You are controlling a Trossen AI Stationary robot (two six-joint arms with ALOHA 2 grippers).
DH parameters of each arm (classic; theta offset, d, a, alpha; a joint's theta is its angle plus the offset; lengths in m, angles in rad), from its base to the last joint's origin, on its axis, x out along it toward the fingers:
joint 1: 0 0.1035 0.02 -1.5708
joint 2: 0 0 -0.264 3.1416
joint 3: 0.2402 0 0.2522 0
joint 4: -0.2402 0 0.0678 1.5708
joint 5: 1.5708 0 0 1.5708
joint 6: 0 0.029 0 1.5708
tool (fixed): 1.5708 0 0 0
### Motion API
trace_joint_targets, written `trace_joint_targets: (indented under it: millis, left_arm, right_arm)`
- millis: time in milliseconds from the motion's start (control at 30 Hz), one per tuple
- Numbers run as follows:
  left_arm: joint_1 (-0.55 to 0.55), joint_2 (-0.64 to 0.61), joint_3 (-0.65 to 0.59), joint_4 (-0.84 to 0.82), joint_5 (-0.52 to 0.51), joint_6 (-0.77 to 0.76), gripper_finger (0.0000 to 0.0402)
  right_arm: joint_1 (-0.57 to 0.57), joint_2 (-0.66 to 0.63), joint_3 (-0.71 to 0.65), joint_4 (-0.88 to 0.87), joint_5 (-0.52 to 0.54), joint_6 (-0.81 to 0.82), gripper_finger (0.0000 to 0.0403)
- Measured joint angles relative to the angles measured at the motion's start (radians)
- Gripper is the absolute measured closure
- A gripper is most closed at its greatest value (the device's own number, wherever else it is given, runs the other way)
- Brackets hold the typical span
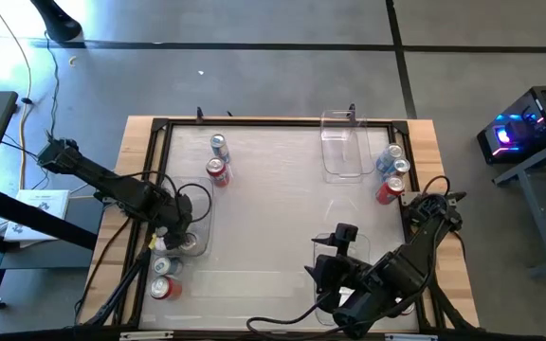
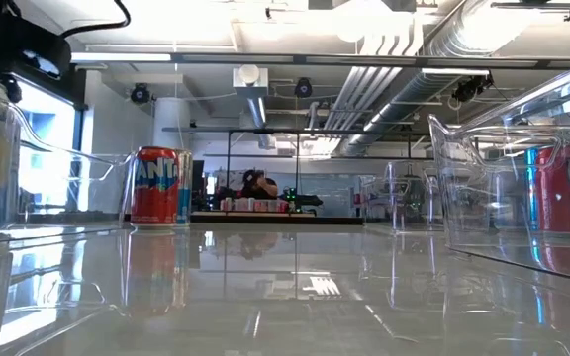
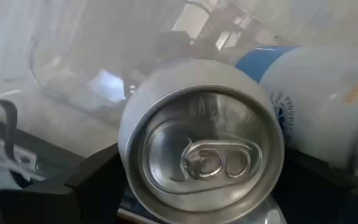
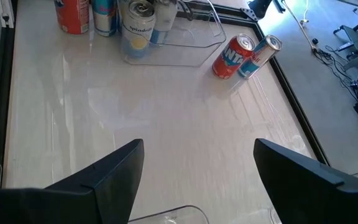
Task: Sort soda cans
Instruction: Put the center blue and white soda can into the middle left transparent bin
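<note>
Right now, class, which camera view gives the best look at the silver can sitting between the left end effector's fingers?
The left wrist view: the silver can fills the picture, top and pull tab facing the camera, between the left end effector fingers. The high view shows only a small silver top beneath that arm. The low and right wrist views do not clearly show it.

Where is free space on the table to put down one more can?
The widest bare patch is mid-table, between the red and blue cans at the far left, the clear bin at the far right and the right gripper. It is crowded around the left gripper and the right-edge cans.
</note>
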Motion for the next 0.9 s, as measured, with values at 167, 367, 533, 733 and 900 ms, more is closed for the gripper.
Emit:
trace_joint_targets:
  millis: [167,367,533,733,900]
  left_arm:
    - [0.032,-0.007,-0.001,-0.002,0.039,0.033,0.0059]
    - [0.064,-0.011,0.016,-0.025,0.044,0.057,0.0062]
    - [0.076,-0.012,0.060,-0.122,0.027,0.065,0.0062]
    - [0.076,-0.013,0.077,-0.111,0.020,0.112,0.0062]
    - [0.076,-0.012,0.077,-0.048,-0.008,0.184,0.0062]
  right_arm:
    - [0.000,0.000,0.000,-0.001,0.000,0.000,0.0105]
    - [0.000,0.000,0.000,0.000,0.000,-0.008,0.0105]
    - [0.000,0.000,0.000,-0.001,0.000,-0.008,0.0105]
    - [0.000,0.000,0.000,-0.001,0.000,-0.008,0.0105]
    - [0.000,0.000,0.000,0.000,0.000,-0.008,0.0105]
